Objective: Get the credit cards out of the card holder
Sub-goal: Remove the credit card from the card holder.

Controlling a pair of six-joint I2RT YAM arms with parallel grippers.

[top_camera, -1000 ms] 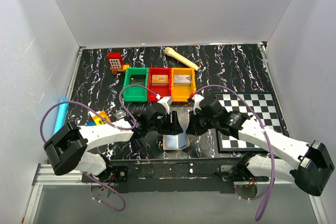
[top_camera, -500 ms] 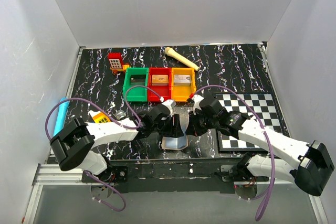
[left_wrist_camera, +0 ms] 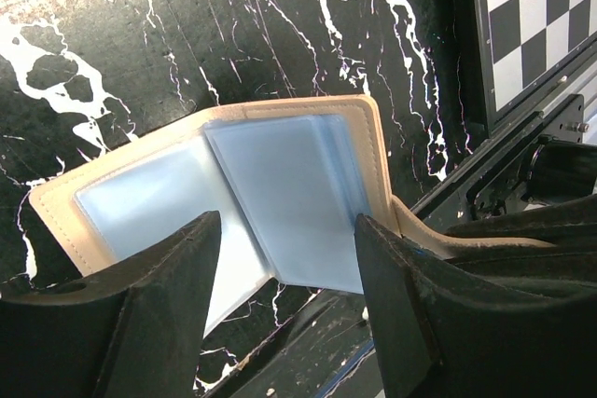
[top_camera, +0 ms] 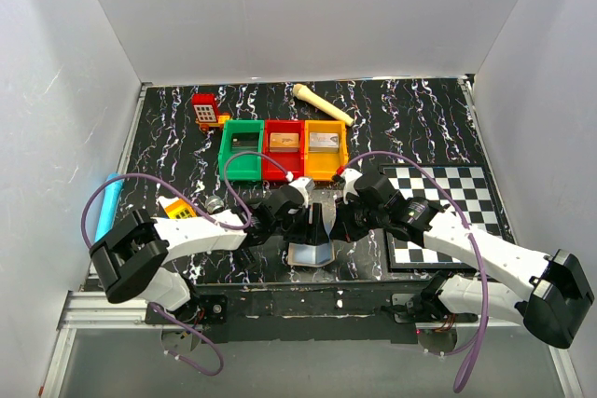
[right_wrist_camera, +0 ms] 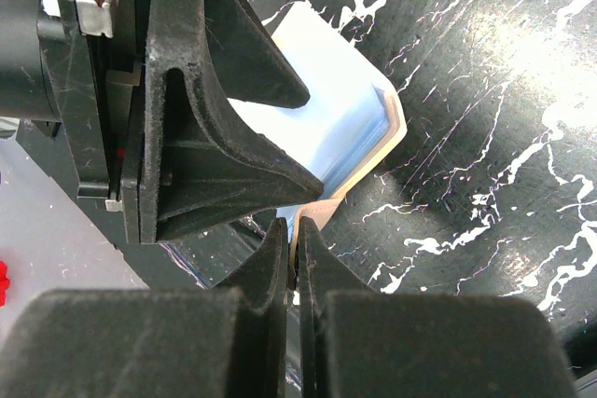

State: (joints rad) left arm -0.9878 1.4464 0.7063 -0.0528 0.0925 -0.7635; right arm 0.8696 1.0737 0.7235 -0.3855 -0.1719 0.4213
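The right gripper (right_wrist_camera: 291, 230) is pressing its jaws together on the tan rim of the card holder (right_wrist_camera: 359, 128), pinching one edge. The left gripper (left_wrist_camera: 284, 226) is holding its jaws well apart, gripping nothing, its fingers (left_wrist_camera: 159, 295) straddling the opened holder. The holder is lying spread like a book, its pale blue-grey lining facing up. In the top view its long axis seems to be running from the near edge of the black marbled table (top_camera: 420, 128) toward the coloured bins (top_camera: 284, 148). The chequered board (top_camera: 448, 193) is lying to its right.
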